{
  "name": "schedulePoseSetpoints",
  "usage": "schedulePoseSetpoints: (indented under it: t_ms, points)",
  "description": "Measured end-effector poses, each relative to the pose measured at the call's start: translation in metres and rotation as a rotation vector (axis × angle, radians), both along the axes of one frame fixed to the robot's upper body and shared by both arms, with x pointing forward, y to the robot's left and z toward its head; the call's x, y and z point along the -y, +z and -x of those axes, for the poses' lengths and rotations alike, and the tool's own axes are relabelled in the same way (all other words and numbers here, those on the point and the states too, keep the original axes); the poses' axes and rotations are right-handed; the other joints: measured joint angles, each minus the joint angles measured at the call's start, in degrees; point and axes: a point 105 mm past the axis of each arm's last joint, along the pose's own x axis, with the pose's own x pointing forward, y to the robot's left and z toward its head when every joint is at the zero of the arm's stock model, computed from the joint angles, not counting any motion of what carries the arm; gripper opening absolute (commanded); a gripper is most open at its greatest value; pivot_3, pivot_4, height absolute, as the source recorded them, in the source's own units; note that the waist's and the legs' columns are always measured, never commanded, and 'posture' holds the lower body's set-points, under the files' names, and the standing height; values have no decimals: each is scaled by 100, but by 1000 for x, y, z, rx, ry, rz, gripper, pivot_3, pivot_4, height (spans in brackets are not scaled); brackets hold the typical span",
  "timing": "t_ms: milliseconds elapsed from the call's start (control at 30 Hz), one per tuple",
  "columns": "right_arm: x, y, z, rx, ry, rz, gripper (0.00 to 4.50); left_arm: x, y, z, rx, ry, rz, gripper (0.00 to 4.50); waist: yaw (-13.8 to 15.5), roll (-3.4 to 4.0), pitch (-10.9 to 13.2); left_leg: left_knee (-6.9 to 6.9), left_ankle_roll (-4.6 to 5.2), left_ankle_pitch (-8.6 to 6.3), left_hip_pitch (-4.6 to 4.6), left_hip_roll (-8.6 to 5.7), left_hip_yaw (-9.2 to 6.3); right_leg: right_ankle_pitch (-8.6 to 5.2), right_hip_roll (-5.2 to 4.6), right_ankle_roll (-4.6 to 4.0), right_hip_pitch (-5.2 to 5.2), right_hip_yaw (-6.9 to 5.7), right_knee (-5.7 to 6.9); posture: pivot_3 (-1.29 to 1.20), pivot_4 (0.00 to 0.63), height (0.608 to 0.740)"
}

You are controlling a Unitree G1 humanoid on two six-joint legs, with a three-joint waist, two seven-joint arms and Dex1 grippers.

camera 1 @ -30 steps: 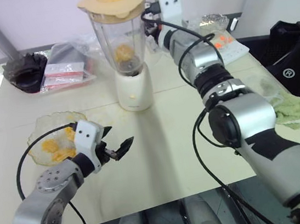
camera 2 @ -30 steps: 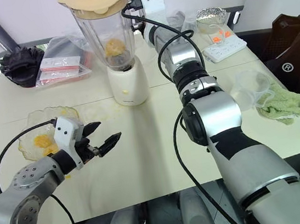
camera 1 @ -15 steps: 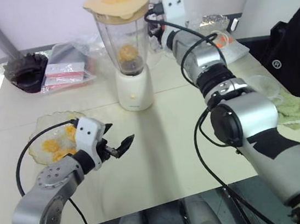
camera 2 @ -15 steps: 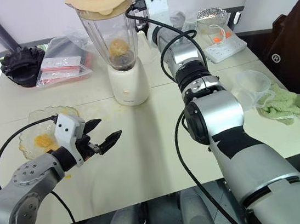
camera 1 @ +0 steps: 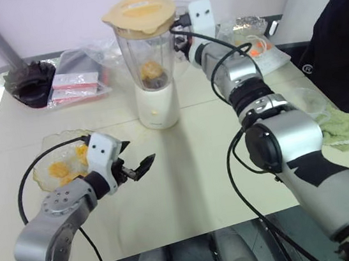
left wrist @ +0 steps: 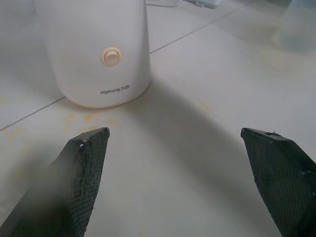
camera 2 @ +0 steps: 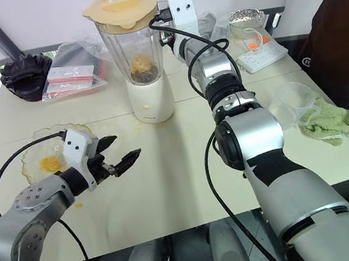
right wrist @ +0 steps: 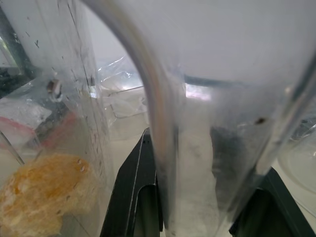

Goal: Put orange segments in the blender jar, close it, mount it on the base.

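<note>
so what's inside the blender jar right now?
Orange segments sit low in the blender jar, above the base. The cream lid covers the top; the blade is hidden beneath the fruit.

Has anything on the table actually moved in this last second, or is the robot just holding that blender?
The blender jar moved down onto the base. The right gripper stays closed on the handle of the blender jar, which sits lidded on the base with orange segments inside. The left gripper still hovers open above the table. At the right edge, a person's dark sleeve came further into view.
</note>
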Motion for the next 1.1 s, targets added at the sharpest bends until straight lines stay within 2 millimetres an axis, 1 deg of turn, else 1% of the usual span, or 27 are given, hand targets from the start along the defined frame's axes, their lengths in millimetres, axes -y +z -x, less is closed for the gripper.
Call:
schedulePoseSetpoints:
  t_ms: [33,167,200,367,433,500,533,567,600,633,667,700,733,767,800,833,867,900,933,967,1033,1100]
  points:
    - [0,-2,0,-11,6,3,2288,0,0,-1,-1,2,0,4500,-2,-1,-1,0,0,0,0,0,0,0,1,0,0,0,0,0,150,740]
    - [7,-23,-1,-55,-4,30,4295,0,1,-1,4,0,0,4500,-6,-1,-1,1,0,0,1,0,1,0,1,0,1,0,1,0,150,740]
    - [9,-27,-1,-59,-9,46,4472,0,1,-1,5,0,0,4500,-7,-1,-1,2,0,0,1,0,1,1,1,0,0,0,2,0,150,740]
    - [17,-35,0,-47,-5,130,4472,3,4,-3,15,-6,23,4500,-8,-1,-1,1,-1,1,3,0,1,0,5,0,1,0,4,0,150,740]
    - [25,-45,1,-55,-4,149,4472,4,4,-4,15,-7,38,4500,0,-2,-1,3,-1,1,2,0,0,1,5,1,2,0,4,0,150,740]
    - [38,-62,5,-77,12,183,4472,5,7,-6,24,-5,48,4500,32,-3,-2,7,-1,1,2,-1,-4,1,3,1,5,-2,3,0,150,740]
    - [46,-71,9,-87,27,201,4472,5,9,-7,29,-3,55,4500,57,-4,-3,9,-1,1,2,-2,-5,1,2,1,8,-2,3,0,150,740]
    - [59,-85,17,-108,50,222,4472,5,11,-8,36,0,60,4500,105,-5,-3,9,-1,1,1,-2,-5,1,1,2,10,-3,1,0,150,740]
    - [68,-96,24,-135,67,234,4472,4,11,-9,37,4,62,4500,125,-4,-3,9,-1,0,1,-4,-2,1,0,3,8,-1,1,0,150,740]
    - [79,-110,35,-167,98,243,4472,3,12,-9,38,7,64,4500,145,-3,-2,9,-1,0,0,-6,-2,1,-1,3,7,-1,1,0,150,740]
    - [84,-119,46,-188,142,249,4472,1,12,-9,37,17,65,4500,144,-3,-2,10,-1,0,1,-6,-1,1,0,3,8,-1,2,0,150,740]
    - [88,-122,56,-194,184,253,4472,0,13,-10,39,19,66,4500,143,-2,-1,10,-1,1,0,-6,0,1,0,4,5,-1,3,0,150,740]
    - [93,-119,74,-180,263,270,4472,1,14,-9,44,14,70,4500,146,-1,-1,11,0,0,1,-5,-1,1,1,4,5,-1,3,0,150,740]
    - [97,-115,86,-174,317,285,4472,-2,15,-8,45,19,70,4500,144,-1,-1,12,0,0,2,-4,-1,1,3,4,6,-1,4,0,150,740]
    - [103,-106,101,-162,376,305,4472,-4,16,-7,44,21,67,4500,140,-1,0,13,0,0,3,-3,2,0,4,4,6,0,4,0,150,740]
    - [105,-101,109,-157,412,312,4472,-6,16,-6,43,25,68,4500,129,-2,-1,14,0,0,7,-1,3,0,7,3,8,0,4,0,150,740]
    - [109,-90,125,-145,467,307,4472,-7,18,-5,42,25,75,4500,130,-3,-1,18,0,0,11,6,5,-2,15,1,14,1,2,0,150,740]
    - [110,-81,136,-133,514,305,4472,-9,18,-4,41,26,74,4500,127,-5,0,23,0,0,16,12,6,-14,24,-20,18,3,2,0,150,740]
    - [110,-75,145,-129,547,301,4472,-10,19,-4,40,24,68,4500,127,-6,0,28,0,0,19,14,4,-16,30,-24,22,2,2,0,150,740]
    - [112,-67,158,-131,594,304,4472,-11,21,-2,41,19,59,4500,138,-6,0,30,0,0,20,16,0,-19,33,-33,25,2,3,0,150,740]
    - [115,-57,172,-138,638,289,4472,-16,23,-1,42,26,52,4500,137,-8,0,38,0,0,30,20,0,-23,37,-43,37,2,3,0,150,740]
    - [117,-50,180,-141,655,269,4472,-17,24,1,44,27,54,4500,136,-8,0,51,0,0,33,21,0,-23,38,-43,46,1,3,0,150,740]
